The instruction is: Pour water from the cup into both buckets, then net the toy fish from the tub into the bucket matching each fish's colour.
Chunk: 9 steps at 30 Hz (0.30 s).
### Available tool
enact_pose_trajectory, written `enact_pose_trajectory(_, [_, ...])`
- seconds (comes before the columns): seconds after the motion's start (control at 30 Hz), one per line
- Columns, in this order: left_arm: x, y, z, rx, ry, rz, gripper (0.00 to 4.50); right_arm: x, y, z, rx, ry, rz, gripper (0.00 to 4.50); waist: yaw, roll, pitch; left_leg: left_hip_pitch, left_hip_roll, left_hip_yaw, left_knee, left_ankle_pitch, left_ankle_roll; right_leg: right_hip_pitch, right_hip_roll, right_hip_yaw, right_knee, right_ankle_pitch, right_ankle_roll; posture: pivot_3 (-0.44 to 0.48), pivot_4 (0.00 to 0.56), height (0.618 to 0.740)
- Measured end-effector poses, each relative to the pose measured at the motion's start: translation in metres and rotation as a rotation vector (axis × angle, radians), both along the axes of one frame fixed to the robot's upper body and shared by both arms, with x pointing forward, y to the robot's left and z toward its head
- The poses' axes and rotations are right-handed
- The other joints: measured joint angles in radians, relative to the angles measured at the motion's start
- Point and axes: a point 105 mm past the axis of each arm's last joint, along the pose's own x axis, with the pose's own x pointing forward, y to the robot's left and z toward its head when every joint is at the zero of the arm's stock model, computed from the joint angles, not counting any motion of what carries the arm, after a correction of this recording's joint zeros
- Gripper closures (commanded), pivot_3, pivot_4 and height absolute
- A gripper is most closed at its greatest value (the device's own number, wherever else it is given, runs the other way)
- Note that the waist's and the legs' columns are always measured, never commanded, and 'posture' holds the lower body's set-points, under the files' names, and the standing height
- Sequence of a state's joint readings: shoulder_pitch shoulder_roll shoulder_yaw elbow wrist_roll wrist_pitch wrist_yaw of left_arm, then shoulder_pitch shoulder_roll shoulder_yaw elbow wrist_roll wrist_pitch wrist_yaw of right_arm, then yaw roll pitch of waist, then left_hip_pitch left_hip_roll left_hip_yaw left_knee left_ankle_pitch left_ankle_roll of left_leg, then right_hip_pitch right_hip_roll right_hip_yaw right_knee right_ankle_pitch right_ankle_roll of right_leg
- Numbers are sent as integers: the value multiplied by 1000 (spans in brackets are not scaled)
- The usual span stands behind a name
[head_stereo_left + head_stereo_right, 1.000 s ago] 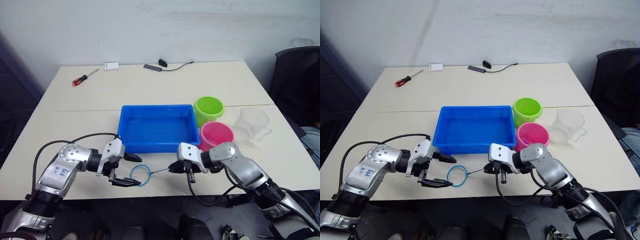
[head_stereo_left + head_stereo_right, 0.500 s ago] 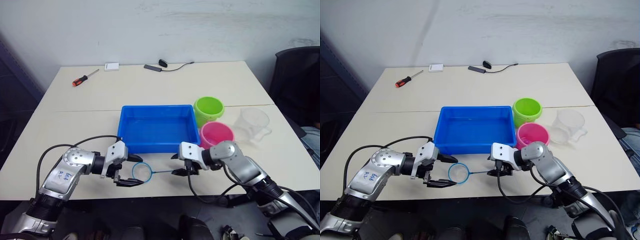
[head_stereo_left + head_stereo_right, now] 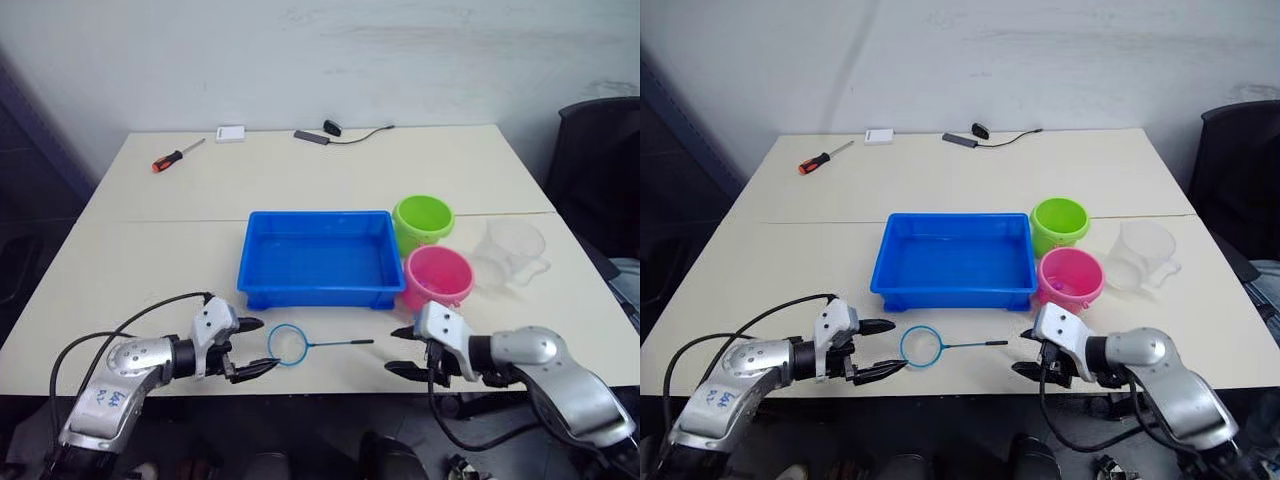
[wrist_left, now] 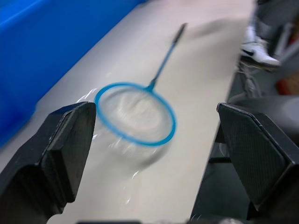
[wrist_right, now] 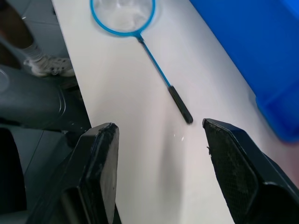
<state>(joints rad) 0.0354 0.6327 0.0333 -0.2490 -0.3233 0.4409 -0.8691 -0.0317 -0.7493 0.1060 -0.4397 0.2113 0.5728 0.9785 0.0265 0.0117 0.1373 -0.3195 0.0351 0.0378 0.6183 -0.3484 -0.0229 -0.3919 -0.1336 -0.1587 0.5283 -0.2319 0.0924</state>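
The net [image 3: 287, 345] lies flat on the table in front of the blue tub [image 3: 314, 215], its dark handle [image 5: 180, 105] pointing to my right. My left gripper [image 3: 257, 348] stands open just left of the hoop [image 4: 135, 114], with its fingers [image 4: 65, 144] on either side of the near rim and not touching it. My right gripper [image 3: 400, 350] is open a short way past the handle's end and holds nothing. The green bucket [image 3: 422, 220], the pink bucket [image 3: 437, 276] and the clear cup [image 3: 512, 250] stand right of the tub. The toy fish are out of view.
An orange-handled screwdriver [image 3: 172, 157], a small white box [image 3: 230, 132] and a black cable [image 3: 340, 131] lie along the far edge. A black chair [image 3: 600, 150] stands at the right. Both grippers hover close to the table's front edge.
My right gripper has opened, let go of the net's handle and drawn back to the right. The net now rests on the table. My left gripper has pulled back slightly.
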Motion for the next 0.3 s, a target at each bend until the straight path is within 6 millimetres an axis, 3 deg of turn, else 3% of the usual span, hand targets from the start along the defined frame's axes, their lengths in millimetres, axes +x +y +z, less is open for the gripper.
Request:
enact_pose_trajectory(0.23, [-15, 13, -23, -9, 70, 160, 0, -10, -13, -16, 6, 34, -137, 1437, 0, 1, -1, 0, 0, -1, 1, -2, 1, 0, 0, 0, -2, 0, -3, 0, 150, 740])
enact_pose_trajectory(0.3, [-19, 15, -27, -5, 85, 170, 0, -13, -14, -18, 9, 42, -151, 1437, 0, 1, -1, -1, 2, -1, 1, -3, 1, 0, 1, 0, -4, -8, -15, 0, 150, 740])
